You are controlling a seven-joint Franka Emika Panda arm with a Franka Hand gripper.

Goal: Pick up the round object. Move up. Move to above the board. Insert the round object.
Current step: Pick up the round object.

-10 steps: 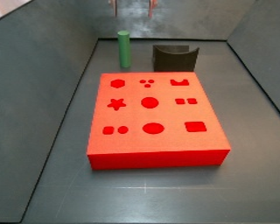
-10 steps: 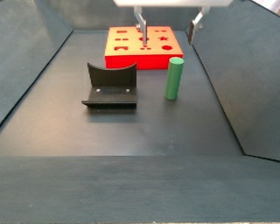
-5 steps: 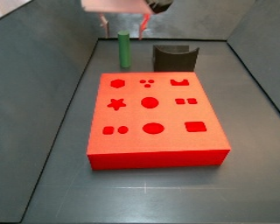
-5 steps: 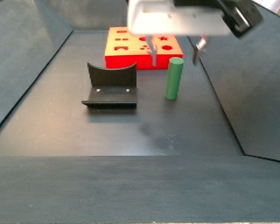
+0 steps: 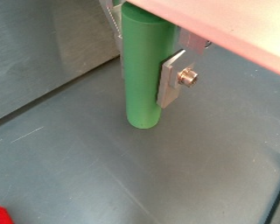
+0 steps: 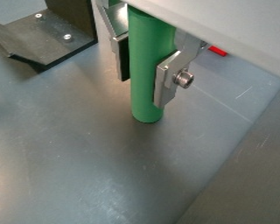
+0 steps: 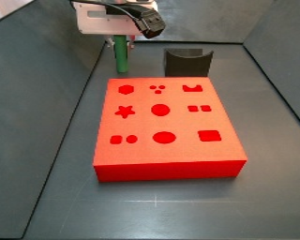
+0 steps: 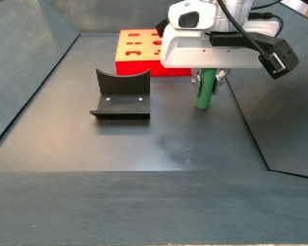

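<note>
claw [image 6: 143, 59] lowered, straddling upright round object [image 6: 149, 66]

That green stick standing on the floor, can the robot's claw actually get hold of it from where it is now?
Probably yes. The gripper is already down around the green peg; both wrist views show a silver finger on each side of it and nothing between. The pads are already pressing it.

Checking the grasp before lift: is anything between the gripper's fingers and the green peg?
Nothing else. In both wrist views the gripper straddles the round object, its silver fingers flat against the peg's sides. The peg stands upright on the floor.
</note>
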